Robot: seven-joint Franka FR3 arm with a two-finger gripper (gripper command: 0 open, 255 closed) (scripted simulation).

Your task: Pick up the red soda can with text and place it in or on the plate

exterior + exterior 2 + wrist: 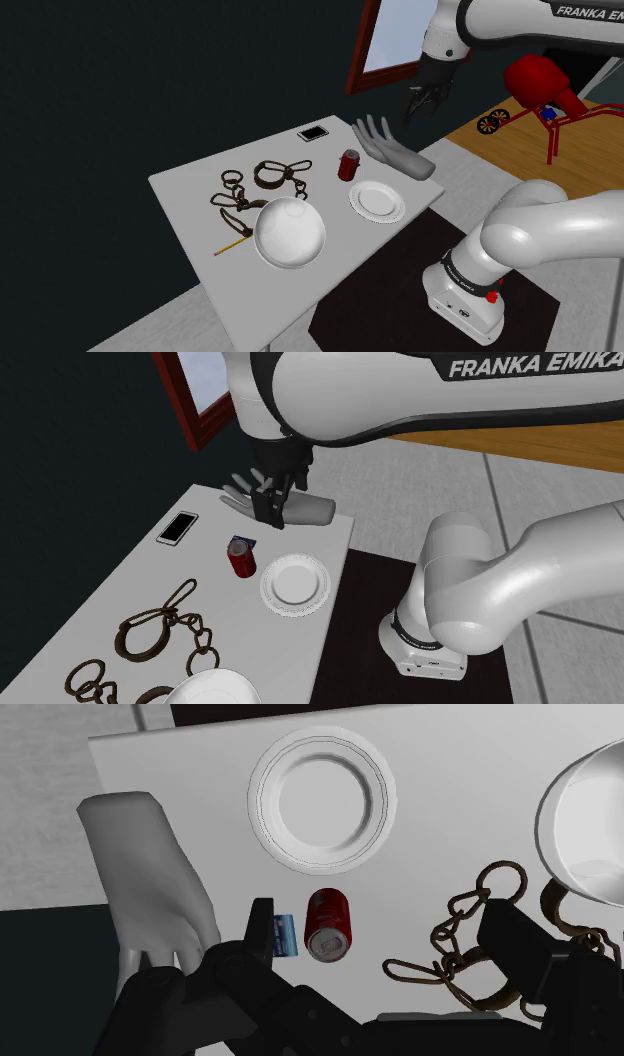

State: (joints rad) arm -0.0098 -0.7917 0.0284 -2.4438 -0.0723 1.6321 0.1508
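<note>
While the tool is held in the air with its black fingers spread apart and nothing between them, the red soda can is seen standing upright on the flat white table, a smooth cylinder with a silvery top. By the shoulder view, it is placed at ten o'clock of the plate, a round white disc with a raised rim, near but apart. A matte grey mannequin hand is laid at two o'clock of the can, under the tool. A glossy white bowl is found at eight o'clock of the can, with brown chain links between them.
</note>
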